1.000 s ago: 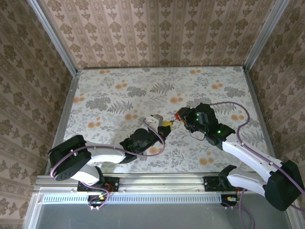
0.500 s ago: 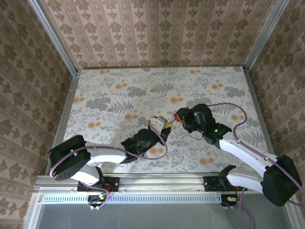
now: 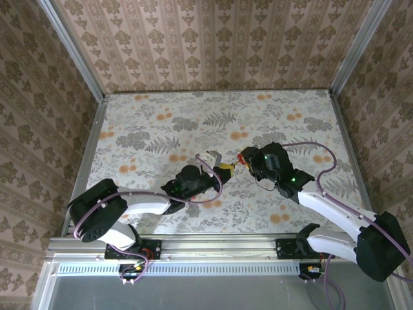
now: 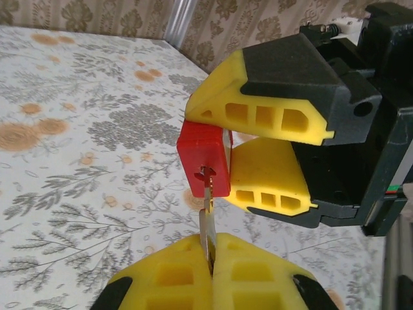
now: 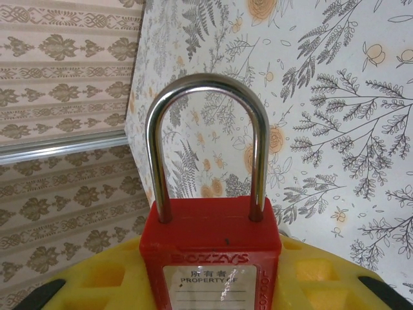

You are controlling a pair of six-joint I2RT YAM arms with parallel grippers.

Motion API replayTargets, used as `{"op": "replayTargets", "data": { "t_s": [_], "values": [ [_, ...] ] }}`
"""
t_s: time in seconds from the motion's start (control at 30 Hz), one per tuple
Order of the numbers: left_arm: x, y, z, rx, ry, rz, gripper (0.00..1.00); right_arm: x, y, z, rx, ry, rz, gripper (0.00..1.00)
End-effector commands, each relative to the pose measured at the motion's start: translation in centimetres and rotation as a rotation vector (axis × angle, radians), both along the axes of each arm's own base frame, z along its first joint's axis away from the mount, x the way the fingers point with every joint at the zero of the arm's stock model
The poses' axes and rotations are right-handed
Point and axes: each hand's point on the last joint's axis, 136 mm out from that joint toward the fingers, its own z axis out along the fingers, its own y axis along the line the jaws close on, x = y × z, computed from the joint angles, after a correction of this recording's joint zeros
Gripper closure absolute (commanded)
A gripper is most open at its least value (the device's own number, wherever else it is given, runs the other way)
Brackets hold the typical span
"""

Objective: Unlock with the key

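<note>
Item one: padlock (image 4: 205,155), red body, centre of the left wrist view, clamped between the yellow fingers of my right gripper (image 4: 222,147), whose jaws stand partly apart around the body. Its steel shackle (image 5: 206,97) stands upright at upper centre of the right wrist view, both legs seated in the body, with a white label (image 5: 210,281) below. Item two: key (image 4: 206,226), head pinched at bottom centre by my left gripper (image 4: 210,261), closed tight on it. The blade's tip meets the keyway; how deep, I cannot tell. Both are held above the floral table (image 3: 148,123), mid-frame in the top view.
</note>
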Motion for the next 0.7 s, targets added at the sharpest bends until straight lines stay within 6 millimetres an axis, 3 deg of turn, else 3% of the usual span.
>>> {"op": "replayTargets", "data": {
  "t_s": [0.0, 0.37, 0.67],
  "values": [
    [-1.3, -1.7, 5.5, -0.219, -0.003, -0.134, 1.00, -2.2, 3.3, 1.8, 0.111, -0.009, 0.157, 0.97],
    [-0.9, -1.9, 5.4, -0.276, 0.060, -0.164, 1.00, -2.2, 3.4, 2.5, 0.141, -0.023, 0.153, 0.98],
    [0.4, -0.9, 3.5, -0.142, 0.031, -0.055, 1.00, -2.3, 3.3, 2.3, 0.109, -0.012, 0.154, 0.98]
  ]
}}
